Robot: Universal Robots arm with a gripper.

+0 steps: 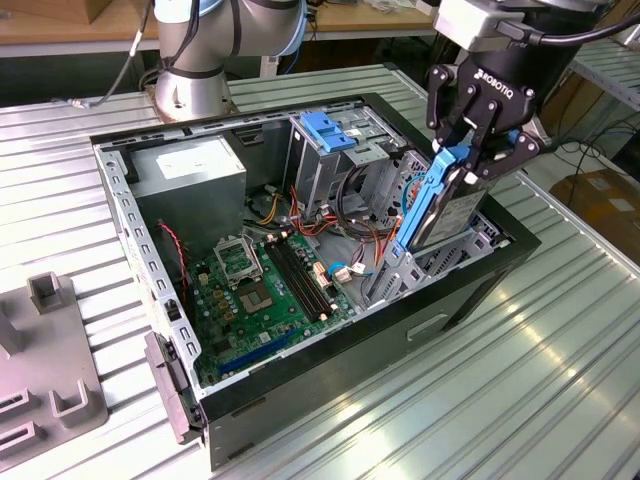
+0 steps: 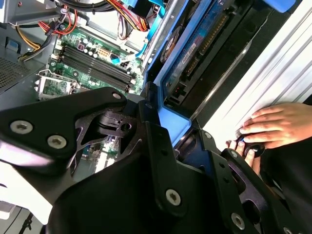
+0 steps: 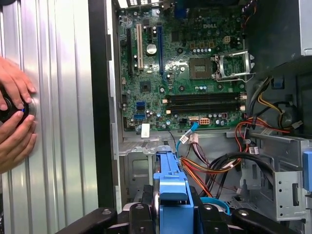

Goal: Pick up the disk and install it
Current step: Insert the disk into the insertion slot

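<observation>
**A:** Where is the disk point(image 1: 447, 205) now?

**B:** Clenched in the hand point(image 1: 470, 158), which grips its upper edge across the blue carrier rail point(image 3: 170, 183). The disk stands on edge, tilted. Its lower end is down among the metal walls of the drive bay point(image 1: 397, 275), at the exterior view's right corner of the computer case point(image 1: 330, 375).

**A:** What worries you?

**B:** The tilt. If the disk goes down skewed, I judge a corner could catch on the bay's sheet metal and jam. The plastic rail could also flex and pop off the drive.

**A:** And the grip?

**B:** It holds one end only, so a snag at the low end could lever the disk round in the grasp.

**A:** The wiring?

**B:** The red and orange cables point(image 3: 209, 170) lie just beside the bay. One could be pinched under the disk or block its connector. The motherboard point(image 1: 265, 285) lies bare on the case floor nearby, so a dropped disk might strike it.

**A:** Anyone near?

**B:** A person's fingers point(image 3: 17, 80) rest on a black knob point(image 3: 14, 111) on the worktop point(image 1: 500, 390), outside the case.
</observation>
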